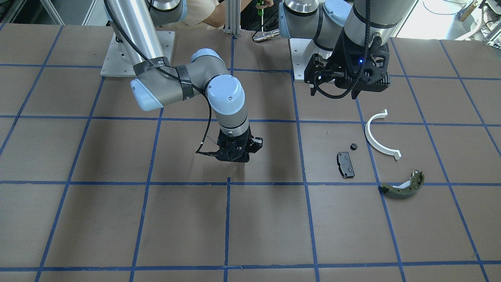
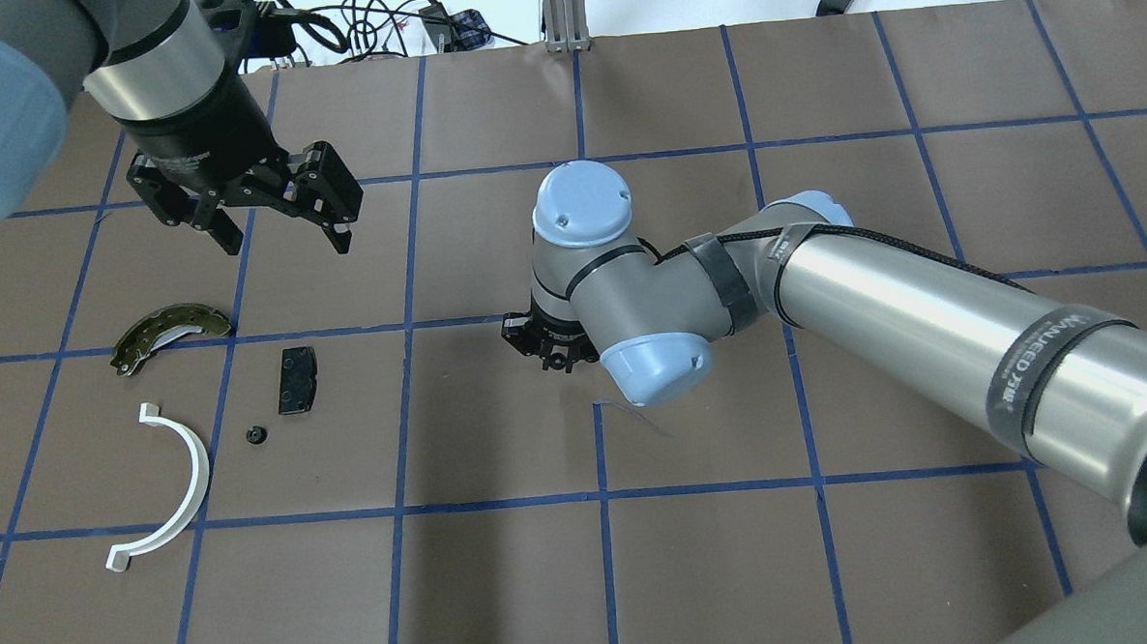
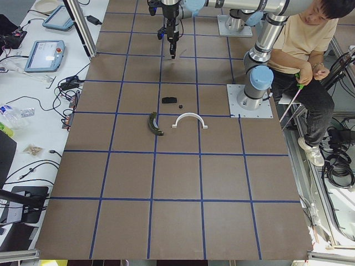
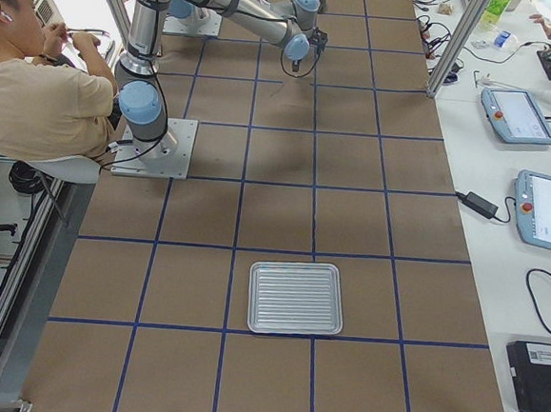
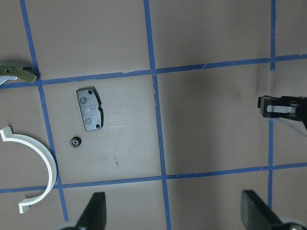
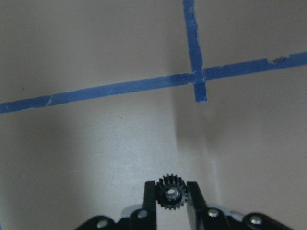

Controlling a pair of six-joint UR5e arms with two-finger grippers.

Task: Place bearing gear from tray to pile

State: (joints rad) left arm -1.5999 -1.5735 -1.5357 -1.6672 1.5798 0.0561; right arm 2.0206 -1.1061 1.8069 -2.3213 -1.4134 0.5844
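My right gripper (image 6: pixel 171 194) is shut on a small black bearing gear (image 6: pixel 170 192) and holds it just above the brown table near the centre (image 1: pixel 239 156). The pile lies toward my left: a black brake pad (image 2: pixel 296 380), a white plastic half-ring (image 2: pixel 188 474), an olive-green brake shoe (image 2: pixel 167 330) and a second small black gear (image 2: pixel 254 435). My left gripper (image 2: pixel 279 233) hangs open and empty above the pile, which shows in the left wrist view as the pad (image 5: pixel 89 109) and gear (image 5: pixel 74 142). The empty metal tray (image 4: pixel 296 297) lies far to my right.
The table is brown paper with a blue tape grid (image 1: pixel 228 183). A seated person (image 3: pixel 302 50) is beside the robot bases (image 1: pixel 137 53). Tablets and cables lie on a side bench (image 4: pixel 543 208) past the table's edge.
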